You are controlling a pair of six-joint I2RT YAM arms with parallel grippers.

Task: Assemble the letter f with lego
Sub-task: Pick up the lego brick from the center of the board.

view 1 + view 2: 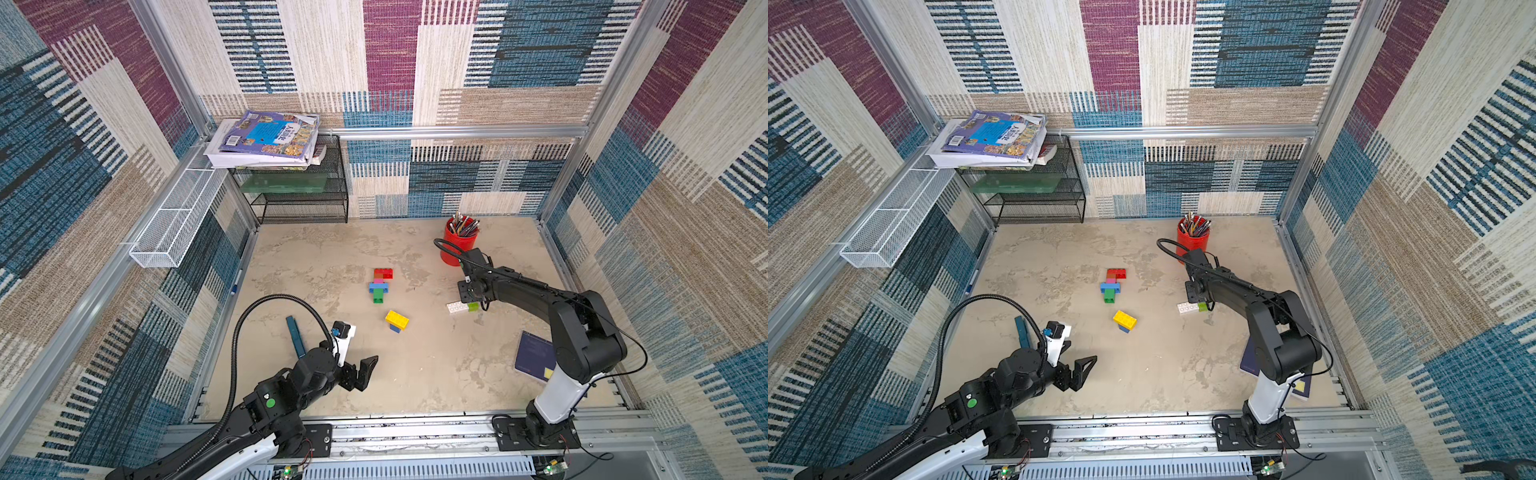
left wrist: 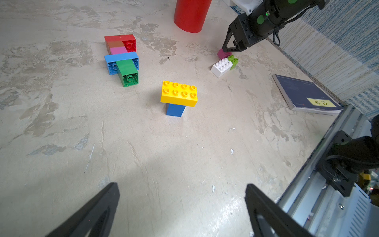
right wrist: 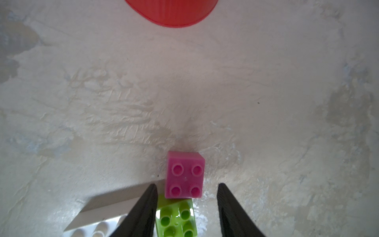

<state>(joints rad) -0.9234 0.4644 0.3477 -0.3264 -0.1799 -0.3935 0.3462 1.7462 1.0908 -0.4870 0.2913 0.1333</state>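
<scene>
Table [image 1: 316, 257]: pale, mottled, plaster-like surface with grey-brown patches and scuffs. Walls [image 1: 390, 50] are patchwork carpet in blue, maroon and beige, held in an aluminium frame [image 1: 457, 132].

Back left corner: black mesh shelf [image 1: 299, 199] with books [image 1: 266, 137] stacked on top. A white mesh basket [image 1: 174, 224] hangs on the left wall. A red cup [image 1: 455, 241] of pens stands back right. A dark notebook [image 1: 534, 355] lies near the right arm's base.

Lego:
- Joined piece [image 1: 380, 286] of red, orange, pink, blue and green lies flat mid-table.
- Yellow brick [image 1: 397, 321] sits on a blue brick [image 2: 175, 109], just in front of the joined piece.
- White brick [image 1: 456, 307], lime brick [image 1: 473, 306] and pink brick [image 3: 185, 175] are clustered to the right.

Right gripper [image 3: 187, 184]: low over the cluster, jaws spread. The lime brick and the near end of the pink brick lie between them. One finger sits between the white and lime bricks. Nothing is pinched.

Left gripper [image 2: 181, 184]: above bare table near the front edge, jaws wide apart, empty.
</scene>
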